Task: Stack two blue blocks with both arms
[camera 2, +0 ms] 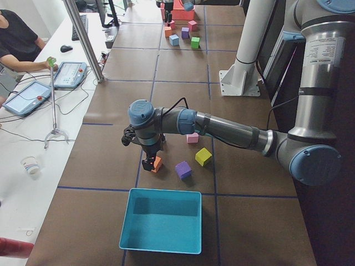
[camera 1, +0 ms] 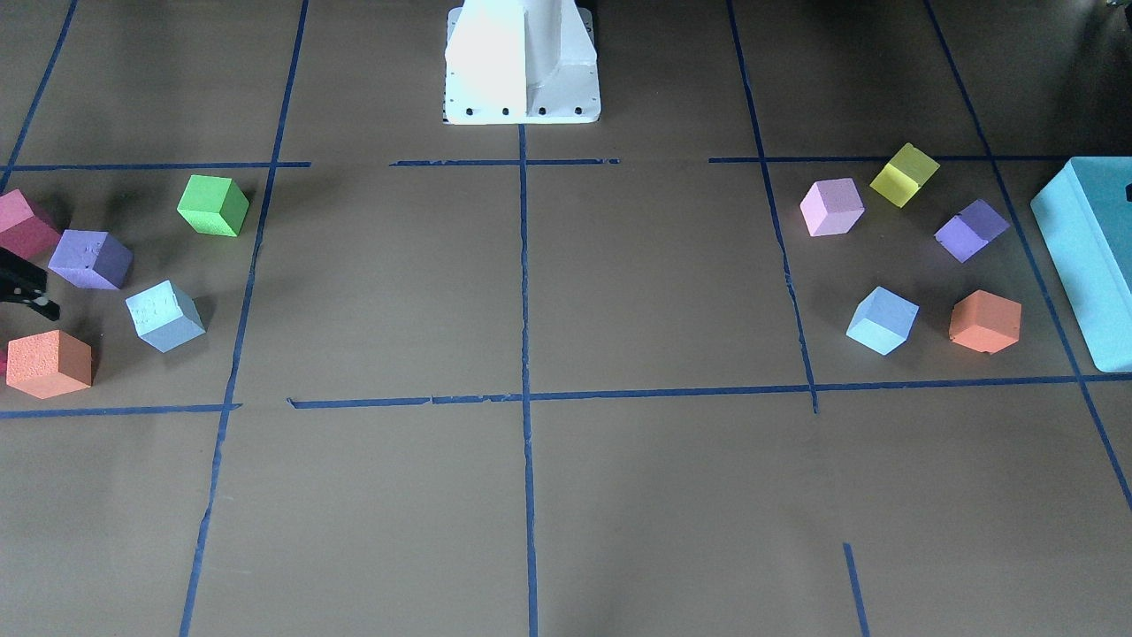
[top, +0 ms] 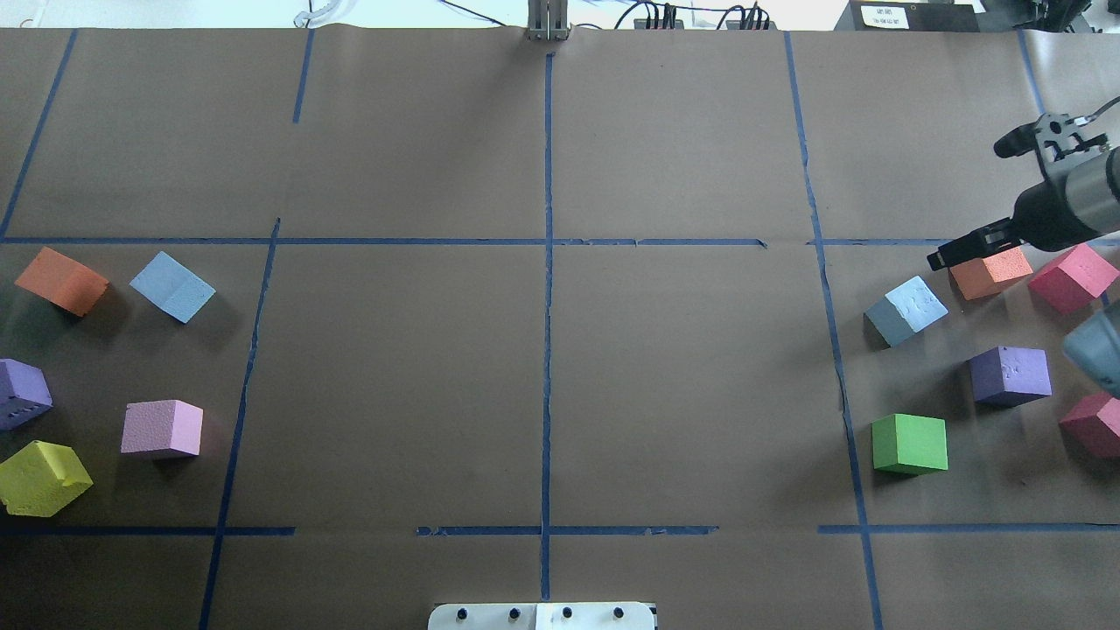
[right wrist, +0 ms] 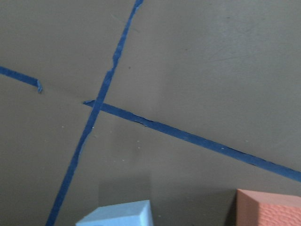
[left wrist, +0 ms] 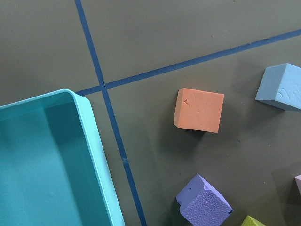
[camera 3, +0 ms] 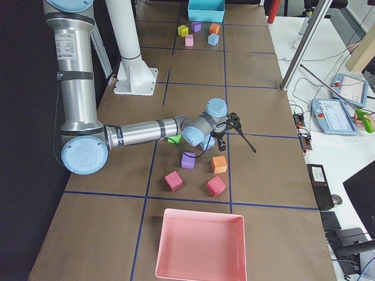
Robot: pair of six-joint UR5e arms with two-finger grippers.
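One pale blue block (top: 172,286) lies on my left side, also in the front view (camera 1: 883,319) and at the right edge of the left wrist view (left wrist: 281,87). The other blue block (top: 906,311) lies on my right side (camera 1: 165,315); its top shows at the bottom of the right wrist view (right wrist: 120,214). My right gripper (top: 949,255) hangs low just beyond that block, beside an orange cube (top: 990,271), with its fingers apart and empty (camera 1: 40,296). My left gripper (camera 2: 148,162) hovers by another orange cube (left wrist: 199,109); it is open.
Purple (top: 1011,374), green (top: 910,444) and magenta (top: 1074,277) cubes surround the right block. Pink (top: 162,428), yellow (top: 42,477) and purple (top: 22,392) cubes lie on the left side. A teal box (camera 1: 1092,257) and a pink tray (camera 3: 199,246) stand at the table's two ends.
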